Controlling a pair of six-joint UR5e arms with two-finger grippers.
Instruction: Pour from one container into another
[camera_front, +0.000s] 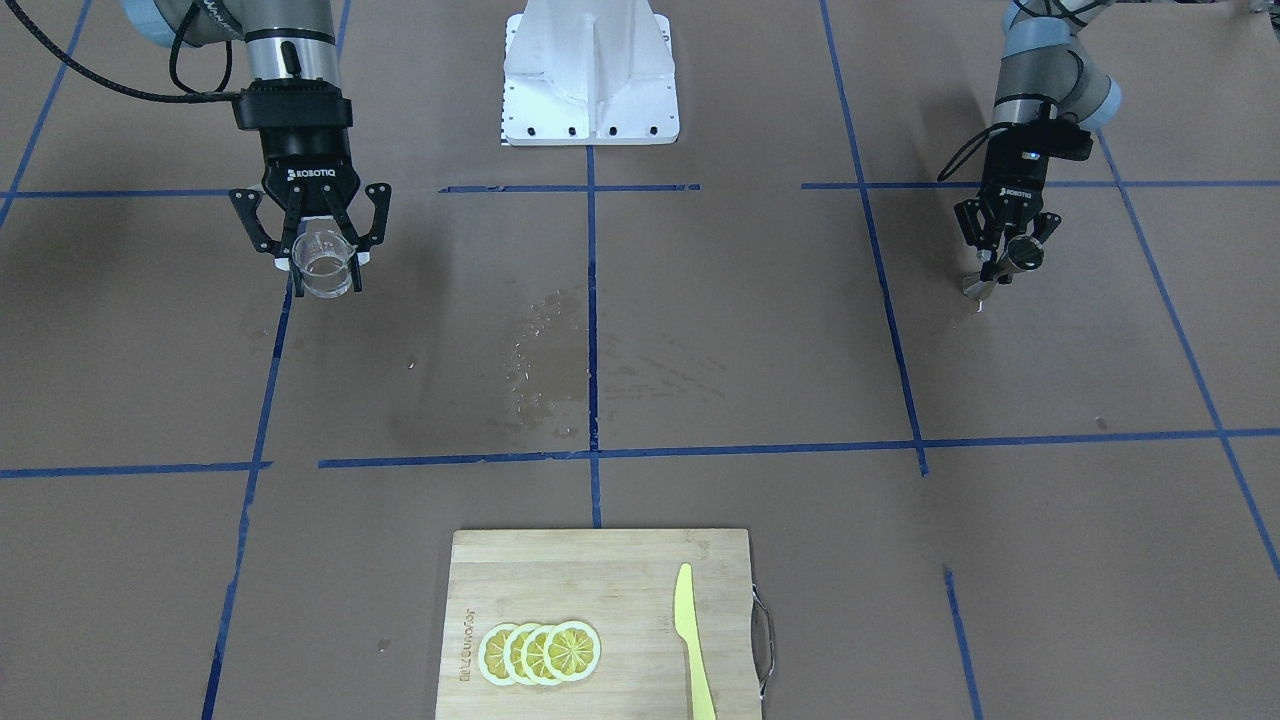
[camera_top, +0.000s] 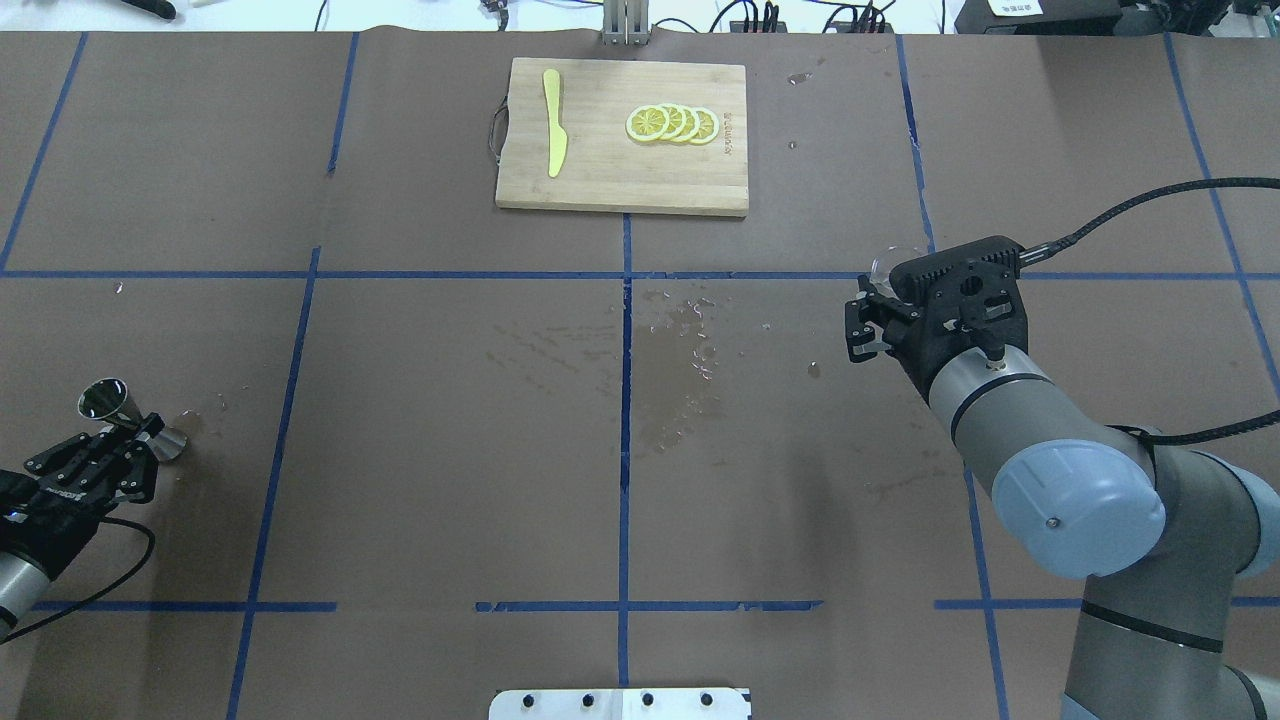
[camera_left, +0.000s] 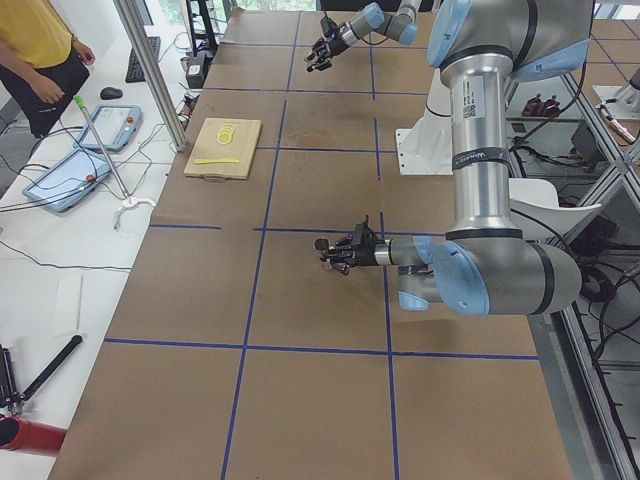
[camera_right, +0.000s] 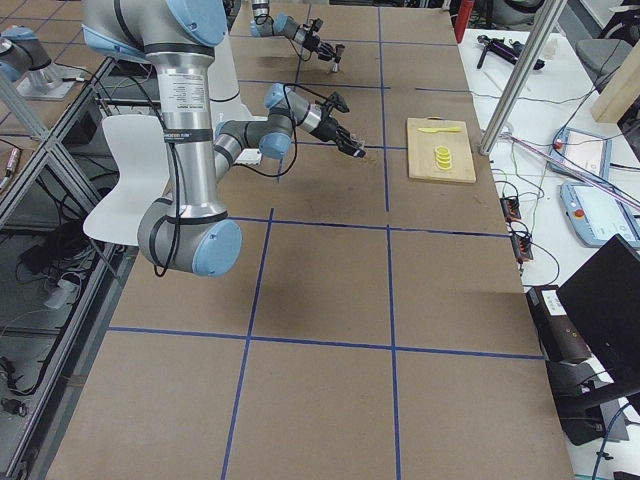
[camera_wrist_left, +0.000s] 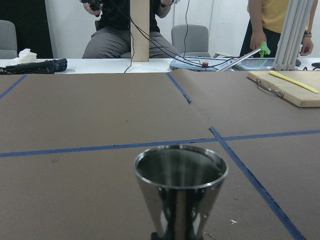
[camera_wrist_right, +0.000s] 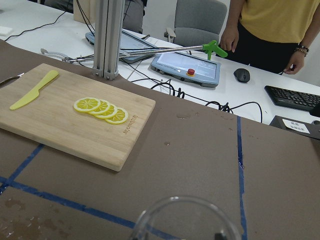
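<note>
In the front view the right gripper (camera_front: 322, 262) is at the far left of the table (camera_front: 800, 330), its fingers clenched on the glass cup (camera_front: 325, 282), which hangs mouth-up between them. The left gripper (camera_front: 1003, 263) is at the far right, grasping the steel jigger (camera_front: 1027, 252) at its narrow waist. A wet patch (camera_front: 550, 350) lies on the brown cover between the two arms, and near the front edge a cutting board (camera_front: 600, 560) carries four overlapping lemon slices (camera_front: 540, 652) and a yellow knife (camera_front: 693, 640). From overhead the jigger is at the left edge of the table, well apart from the cup, which is mostly hidden behind the right gripper's body on the right. In the left side view the near arm holds the jigger low over the table; I cannot tell whether its foot touches the surface. In the right side view the near arm holds the cup well above the table, short of the board. The left wrist view shows the jigger upright, its open mouth upward. The right wrist view shows only the cup's clear rim at the bottom edge, with the board, slices and knife beyond it and a person in a yellow shirt (camera_wrist_right: 280, 25) at the far side.
</note>
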